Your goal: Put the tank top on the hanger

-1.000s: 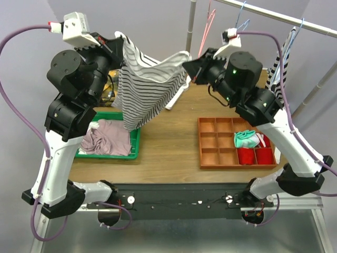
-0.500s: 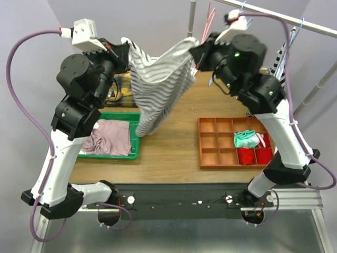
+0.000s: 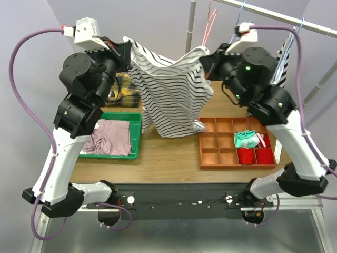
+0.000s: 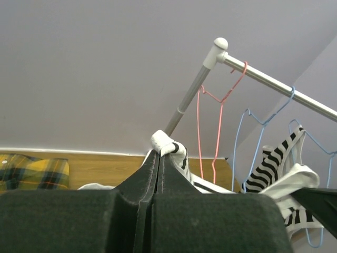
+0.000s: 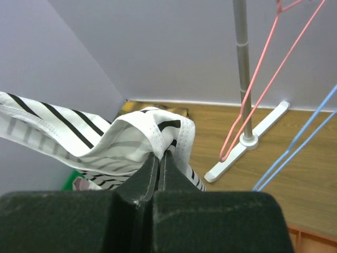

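Up on the left, the left gripper (image 3: 125, 48) is pinched tight on one shoulder strap of the tank top (image 3: 169, 95). The striped cloth hangs spread in the air across to the right gripper (image 3: 206, 57), clamped on the other strap. Behind it, the hanger (image 4: 239, 139) dangles from the rail (image 3: 274, 16), bare.

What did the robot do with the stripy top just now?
The right pincer rose toward the rail, so the tank top spread wider between both pincers and its bottom swung right, toward the orange tray. The left pincer moved only a little. Both kept their grip; the tray stayed put.
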`<state>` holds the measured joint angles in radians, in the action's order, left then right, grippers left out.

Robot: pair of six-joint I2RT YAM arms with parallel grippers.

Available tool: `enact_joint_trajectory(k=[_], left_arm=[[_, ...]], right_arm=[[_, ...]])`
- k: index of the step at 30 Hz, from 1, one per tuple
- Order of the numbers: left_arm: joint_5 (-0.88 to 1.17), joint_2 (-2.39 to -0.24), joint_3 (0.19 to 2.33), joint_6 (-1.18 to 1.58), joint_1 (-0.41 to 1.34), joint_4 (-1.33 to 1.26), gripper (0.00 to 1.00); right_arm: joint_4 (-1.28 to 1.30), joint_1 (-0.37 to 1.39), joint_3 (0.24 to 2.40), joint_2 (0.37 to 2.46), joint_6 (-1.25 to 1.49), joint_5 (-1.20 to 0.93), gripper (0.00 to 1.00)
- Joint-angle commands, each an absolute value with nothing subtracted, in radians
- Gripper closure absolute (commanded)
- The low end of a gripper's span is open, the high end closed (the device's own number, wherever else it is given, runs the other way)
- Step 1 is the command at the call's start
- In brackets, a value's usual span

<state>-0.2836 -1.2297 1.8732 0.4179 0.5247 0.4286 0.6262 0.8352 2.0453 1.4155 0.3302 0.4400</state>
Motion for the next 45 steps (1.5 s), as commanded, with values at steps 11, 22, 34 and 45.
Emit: enact_joint_trajectory(k=[11,22,34,45], left_arm=[[-0.158,-0.991,1.121,0.604,0.522,0.249,1.00],[-0.002,-0.925,0.569,0.744,0.555,0.074,0.97],[-0.002,-0.945,1.003,0.489,0.566,0.293,0.40],[-0.023,-1.535,1.819,0.189,0.776,0.377,0.42]], right_arm=[[0.496,0.833,1.332,1.123,0.578,0.388,0.99],[0.316,0.833,0.611,0.974,0.808,0.279,0.94],[0.477,0.833,0.693,0.885,0.781,0.437,0.31],[0.528,0.833,0.719,0.857,0.772,0.486,0.25]])
